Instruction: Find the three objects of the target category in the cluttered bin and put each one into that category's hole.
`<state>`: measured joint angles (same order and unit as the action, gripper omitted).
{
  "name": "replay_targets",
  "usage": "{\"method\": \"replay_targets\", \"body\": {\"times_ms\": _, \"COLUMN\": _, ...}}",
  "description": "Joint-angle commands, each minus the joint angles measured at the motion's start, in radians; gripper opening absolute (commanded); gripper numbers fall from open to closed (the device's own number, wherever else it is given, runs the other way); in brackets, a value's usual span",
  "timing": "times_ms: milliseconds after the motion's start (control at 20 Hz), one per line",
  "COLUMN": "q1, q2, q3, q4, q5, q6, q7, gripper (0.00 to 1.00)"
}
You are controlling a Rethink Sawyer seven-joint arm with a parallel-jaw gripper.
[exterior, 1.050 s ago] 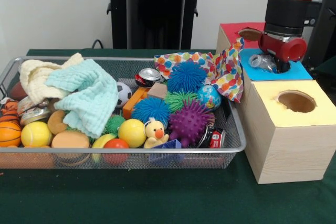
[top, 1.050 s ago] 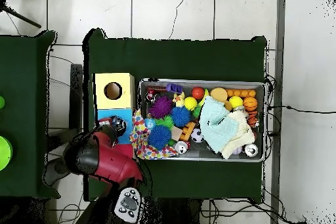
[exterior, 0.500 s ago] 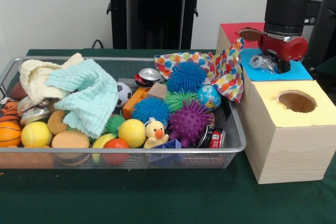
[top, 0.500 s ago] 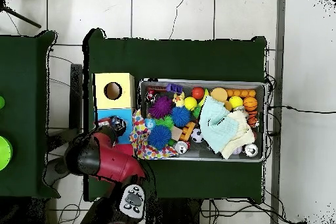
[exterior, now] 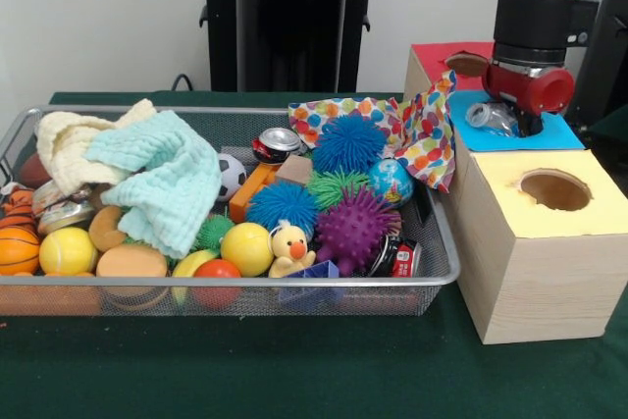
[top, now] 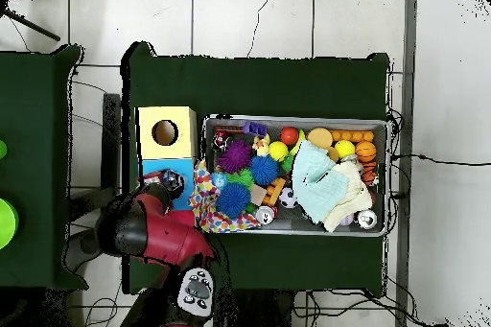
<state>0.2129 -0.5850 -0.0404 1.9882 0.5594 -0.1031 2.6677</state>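
The fingers are hidden behind the red wrist housing, so I cannot tell whether they are apart or together. The gripper hangs over the blue box top at the upper right of the front view, with a crushed clear plastic bottle right beside it (probably just brought here, since this looks like the bottles' hole, though the hole itself is hidden). Whether the bottle is held or only resting there is unclear. Left of the boxes, the wire bin holds cans: one near the spotted cloth, another at the lower right corner.
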Motion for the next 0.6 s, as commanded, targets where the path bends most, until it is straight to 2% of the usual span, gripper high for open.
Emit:
{"method": "replay_targets", "body": {"times_ms": 50, "q1": -0.033, "q2": 0.334, "q3": 0.128, "q4": 0.041, "q5": -0.027, "q6": -0.12, "q7": 0.207, "gripper": 1.0}}
{"method": "replay_targets", "body": {"times_ms": 250, "q1": -0.018, "q2": 0.285, "q3": 0.103, "q4": 0.049, "q5": -0.004, "q6": -0.041, "q7": 0.173, "gripper": 1.0}}
{"method": "replay_targets", "body": {"times_ms": 450, "q1": 0.033, "q2": 0.25, "q3": 0.05, "q4": 0.019, "q5": 0.061, "q6": 0.053, "q7": 0.163, "gripper": 1.0}}
{"method": "replay_targets", "body": {"times_ms": 600, "q1": 0.086, "q2": 0.218, "q3": -0.021, "q4": -0.014, "q5": 0.106, "q6": 0.168, "q7": 0.154, "gripper": 1.0}}
